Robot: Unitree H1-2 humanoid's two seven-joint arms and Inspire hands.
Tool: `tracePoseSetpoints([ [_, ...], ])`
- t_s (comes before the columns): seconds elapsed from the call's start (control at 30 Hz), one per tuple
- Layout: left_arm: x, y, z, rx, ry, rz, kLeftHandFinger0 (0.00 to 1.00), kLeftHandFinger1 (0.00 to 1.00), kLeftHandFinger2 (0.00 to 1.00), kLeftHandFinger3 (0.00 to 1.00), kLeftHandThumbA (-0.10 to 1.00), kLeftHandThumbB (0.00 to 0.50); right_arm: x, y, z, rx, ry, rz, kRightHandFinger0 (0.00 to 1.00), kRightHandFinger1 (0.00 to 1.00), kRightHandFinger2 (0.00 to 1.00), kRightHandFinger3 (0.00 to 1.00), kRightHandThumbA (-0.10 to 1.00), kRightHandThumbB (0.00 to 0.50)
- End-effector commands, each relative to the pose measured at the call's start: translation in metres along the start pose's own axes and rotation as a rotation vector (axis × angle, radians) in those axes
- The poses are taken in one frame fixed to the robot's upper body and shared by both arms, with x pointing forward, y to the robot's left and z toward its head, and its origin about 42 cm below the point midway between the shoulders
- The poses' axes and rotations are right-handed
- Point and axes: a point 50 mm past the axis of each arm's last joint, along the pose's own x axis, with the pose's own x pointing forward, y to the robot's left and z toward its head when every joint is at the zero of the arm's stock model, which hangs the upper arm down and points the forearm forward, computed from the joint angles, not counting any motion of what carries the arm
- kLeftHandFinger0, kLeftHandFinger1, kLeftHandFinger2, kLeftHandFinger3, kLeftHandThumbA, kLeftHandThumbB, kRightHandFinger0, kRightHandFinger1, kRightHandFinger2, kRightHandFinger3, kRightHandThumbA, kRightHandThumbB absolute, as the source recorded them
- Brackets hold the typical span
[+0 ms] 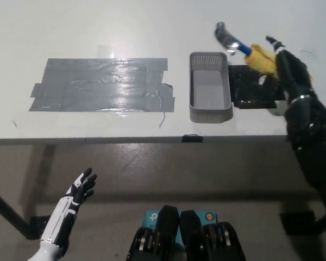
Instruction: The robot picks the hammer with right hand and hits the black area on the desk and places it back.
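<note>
Right hand [285, 68] clenched on hammer [244, 49], raised to the right of grey tray [209, 111]. Left hand [80, 187] released, below counter [98, 27].

One hammer [244, 48], one basket [209, 111], two robot hands.

The white counter [98, 32] carries a wide patch of grey tape [100, 84]. Right of the patch sits a grey mesh basket [209, 113], with a small black patch [250, 89] just beside it.
</note>
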Motion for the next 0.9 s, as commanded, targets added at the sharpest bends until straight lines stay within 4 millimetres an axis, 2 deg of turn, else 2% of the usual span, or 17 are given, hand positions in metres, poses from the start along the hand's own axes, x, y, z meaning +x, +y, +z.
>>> tracePoseSetpoints([
  [0.0, 0.009, 0.011, 0.018, 0.028, -0.093, -0.004, 1.0, 1.0, 1.0, 1.0, 1.0, 0.019, 0.032, -0.184, 0.095, 0.365, -0.158, 0.249, 0.01, 0.53, 0.84, 0.93, -0.1, 0.121],
  [0.1, 0.01, 0.013, 0.018, 0.038, -0.09, -0.001, 1.0, 1.0, 1.0, 1.0, 1.0, 0.023, 0.03, -0.192, 0.083, 0.281, -0.127, 0.28, 0.0, 0.53, 0.83, 0.9, -0.1, 0.138],
  [0.17, 0.01, 0.014, 0.018, 0.043, -0.088, 0.0, 1.0, 1.0, 1.0, 1.0, 1.0, 0.019, 0.028, -0.203, 0.074, 0.218, -0.101, 0.288, 0.0, 0.52, 0.85, 0.91, -0.1, 0.139],
  [0.23, 0.009, 0.015, 0.017, 0.044, -0.08, 0.001, 1.0, 1.0, 1.0, 1.0, 1.0, 0.028, 0.026, -0.209, 0.074, 0.194, -0.092, 0.293, 0.01, 0.54, 0.86, 0.94, -0.1, 0.138],
  [0.27, 0.009, 0.015, 0.017, 0.053, -0.087, 0.0, 1.0, 1.0, 1.0, 1.0, 1.0, 0.031, 0.025, -0.215, 0.073, 0.172, -0.083, 0.302, 0.0, 0.44, 0.74, 0.89, -0.1, 0.121],
  [0.3, 0.009, 0.016, 0.016, 0.056, -0.09, -0.002, 1.0, 1.0, 1.0, 1.0, 1.0, 0.032, 0.024, -0.221, 0.07, 0.191, -0.08, 0.313, 0.02, 0.51, 0.84, 0.98, -0.1, 0.128],
  [0.33, 0.009, 0.016, 0.016, 0.054, -0.088, -0.003, 1.0, 1.0, 1.0, 1.0, 1.0, 0.038, 0.022, -0.227, 0.069, 0.16, -0.072, 0.31, 0.03, 0.52, 0.85, 0.98, -0.1, 0.137],
  [0.37, 0.01, 0.016, 0.016, 0.052, -0.088, -0.002, 1.0, 1.0, 1.0, 1.0, 1.0, 0.043, 0.02, -0.231, 0.071, 0.162, -0.067, 0.311, 0.02, 0.49, 0.84, 0.95, -0.1, 0.146],
  [0.4, 0.01, 0.016, 0.016, 0.052, -0.089, -0.003, 1.0, 1.0, 1.0, 1.0, 1.0, 0.039, 0.017, -0.238, 0.072, 0.13, -0.061, 0.322, 0.0, 0.47, 0.83, 0.91, -0.1, 0.133],
  [0.43, 0.01, 0.016, 0.016, 0.055, -0.088, -0.004, 1.0, 1.0, 1.0, 1.0, 1.0, 0.036, 0.016, -0.241, 0.073, 0.12, -0.053, 0.334, 0.0, 0.45, 0.83, 0.91, -0.1, 0.127],
  [0.47, 0.01, 0.016, 0.016, 0.057, -0.089, -0.003, 1.0, 1.0, 1.0, 1.0, 1.0, 0.03, 0.016, -0.243, 0.073, 0.104, -0.047, 0.346, 0.0, 0.44, 0.84, 0.94, -0.1, 0.132],
  [0.53, 0.01, 0.016, 0.016, 0.056, -0.096, -0.005, 1.0, 1.0, 1.0, 1.0, 1.0, 0.023, 0.015, -0.248, 0.073, 0.04, -0.045, 0.369, 0.0, 0.43, 0.82, 0.93, -0.1, 0.151],
  [0.6, 0.01, 0.016, 0.016, 0.053, -0.083, -0.001, 1.0, 1.0, 1.0, 1.0, 1.0, 0.054, 0.013, -0.25, 0.076, 0.004, -0.034, 0.382, 0.0, 0.44, 0.81, 0.91, -0.1, 0.162],
  [0.67, 0.01, 0.016, 0.016, 0.06, -0.08, 0.002, 1.0, 1.0, 1.0, 1.0, 1.0, 0.061, 0.011, -0.252, 0.078, -0.024, -0.043, 0.402, 0.0, 0.43, 0.78, 0.85, -0.1, 0.161],
  [0.73, 0.011, 0.016, 0.017, 0.06, -0.085, 0.0, 1.0, 1.0, 1.0, 1.0, 1.0, 0.055, 0.009, -0.254, 0.083, -0.098, -0.048, 0.405, 0.02, 0.47, 0.81, 0.91, -0.1, 0.158],
  [0.87, 0.011, 0.016, 0.018, 0.053, -0.08, 0.001, 1.0, 1.0, 1.0, 1.0, 1.0, 0.071, 0.009, -0.255, 0.092, -0.161, -0.051, 0.414, 0.0, 0.44, 0.8, 0.9, -0.1, 0.144],
])
